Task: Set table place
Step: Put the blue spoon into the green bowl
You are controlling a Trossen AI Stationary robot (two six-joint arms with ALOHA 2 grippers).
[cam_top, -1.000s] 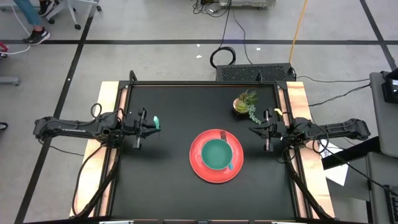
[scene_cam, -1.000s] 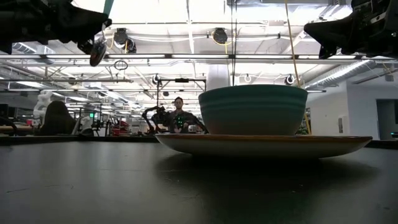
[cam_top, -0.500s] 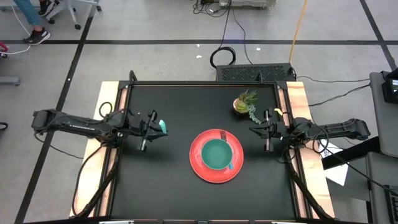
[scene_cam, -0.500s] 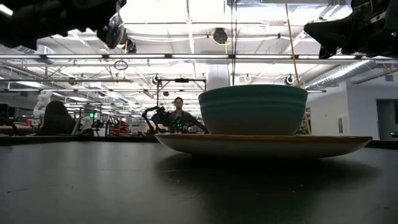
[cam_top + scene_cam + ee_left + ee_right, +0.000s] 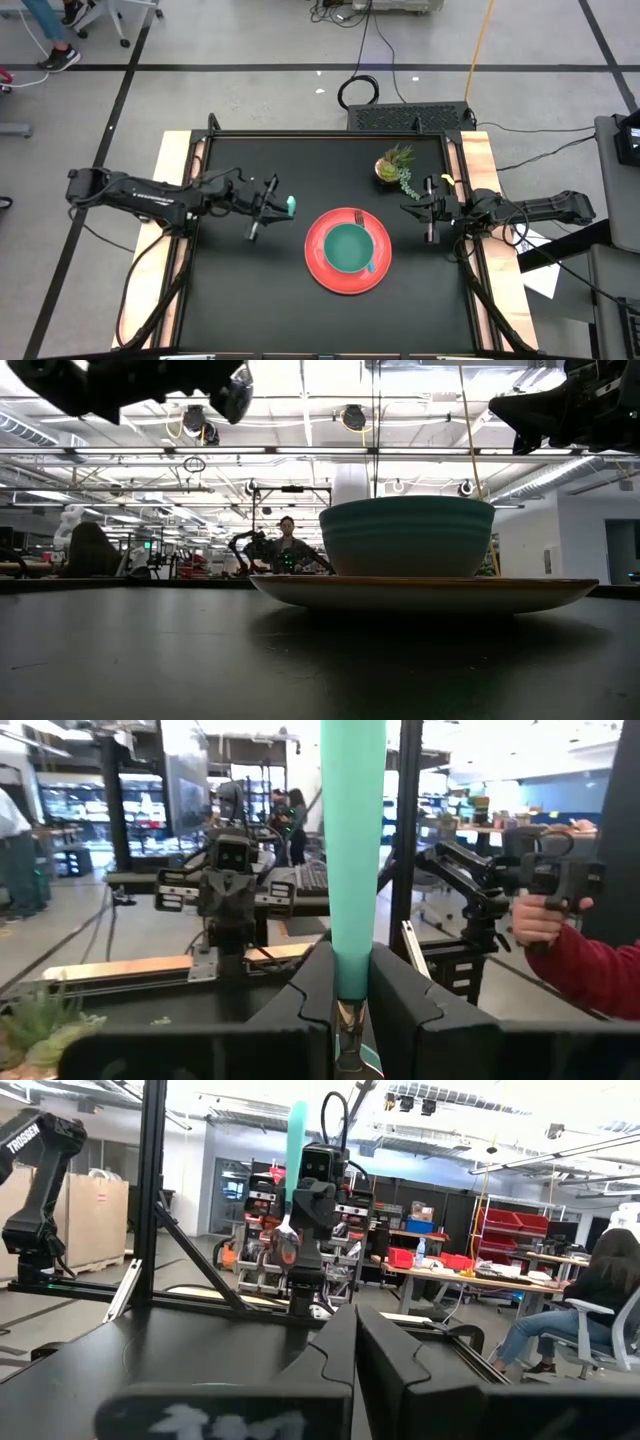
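The round red plate (image 5: 347, 252) lies on the black table (image 5: 250, 300) with the teal bowl (image 5: 348, 247) resting on it; both also show in the low view, the plate (image 5: 425, 592) and the bowl (image 5: 407, 536). A dark utensil end (image 5: 357, 216) shows at the plate's far rim, and a teal handle (image 5: 371, 266) at the bowl's near right side. My left gripper (image 5: 283, 208) hovers left of the plate, shut on a teal-handled spoon (image 5: 352, 840). My right gripper (image 5: 407, 209) is shut and empty, above the table right of the plate. My left gripper pinches the spoon between its two fingers at the lower end of the teal handle (image 5: 349, 988), where the metal neck begins. The fingers lie level, coming from the table's left, across the spoon. The spoon is lifted clear, the handle (image 5: 296, 1135) standing up and the metal end (image 5: 285, 1232) below.
A small potted plant (image 5: 395, 166) stands at the far right of the table, close to my right gripper. Wooden strips (image 5: 175, 170) run along the left and right sides. A person's red sleeve and hand (image 5: 565, 955) show beyond the table in the left wrist view.
My left gripper has moved toward the table's right edge and slightly toward the near edge, closing on the red plate, still shut on the spoon. The spoon has stayed lifted clear of the table.
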